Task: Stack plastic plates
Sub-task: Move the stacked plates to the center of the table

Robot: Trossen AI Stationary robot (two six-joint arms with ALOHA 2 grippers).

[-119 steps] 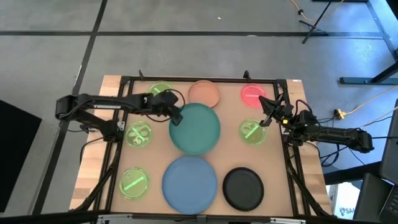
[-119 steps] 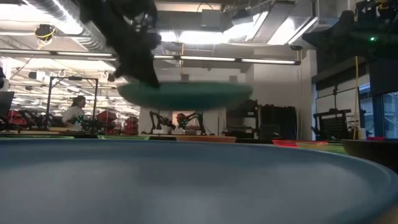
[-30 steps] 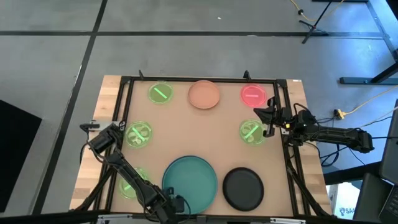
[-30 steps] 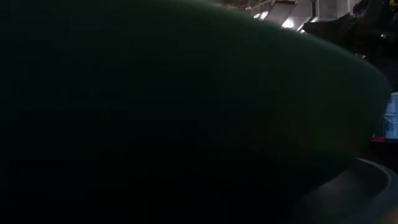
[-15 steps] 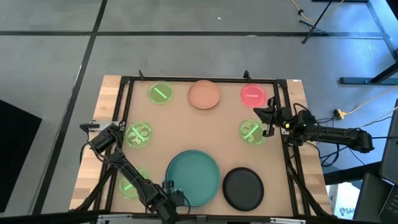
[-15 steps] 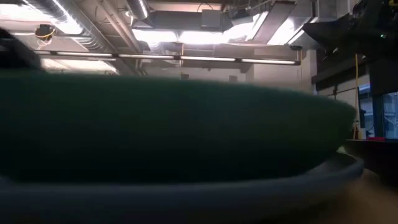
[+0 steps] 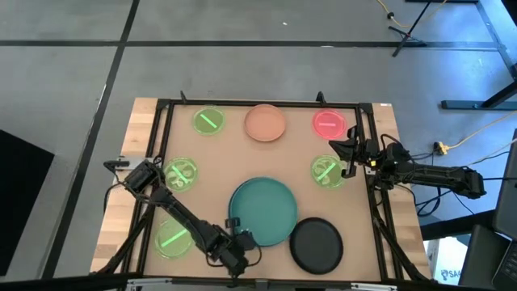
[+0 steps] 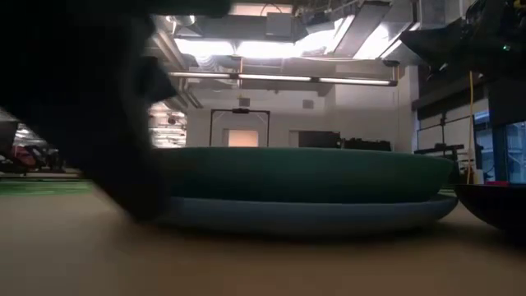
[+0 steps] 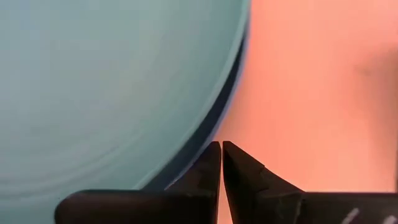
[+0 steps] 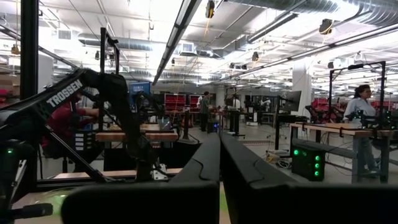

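The large teal plate (image 7: 262, 212) lies flat in the large blue plate (image 8: 304, 215), which rests on the table near its near edge. In the left wrist view the teal plate (image 9: 112, 81) fills the left part of the frame, with the blue rim beside it. My left gripper (image 7: 240, 241) is shut, low at the stack's near-left side. It shows as a dark mass (image 8: 123, 140) in the low view. My right gripper (image 7: 349, 153) is shut and waits above the table's right side, between the pink-red plate (image 7: 327, 123) and a small green plate (image 7: 327, 171). My left gripper (image 9: 221, 144) has its shut fingertips against the blue plate's rim (image 9: 200, 144) at the stack's near-left side. It comes slanting down from the near-left. Both plates lie flat on the table.
The black plate (image 7: 315, 244) sits right beside the stack, toward the table's right. The peach plate (image 7: 265, 123) and a green plate (image 7: 208, 121) are at the far edge. Two more green plates (image 7: 179, 174) (image 7: 174, 236) lie on the left. A dark frame (image 7: 161, 145) borders the table.
The teal plate, tilted and close to the near edge a second ago, has settled flat in the blue plate. The stack has slid away from the near edge toward the far right. My left gripper has moved right and toward the far edge along with it.
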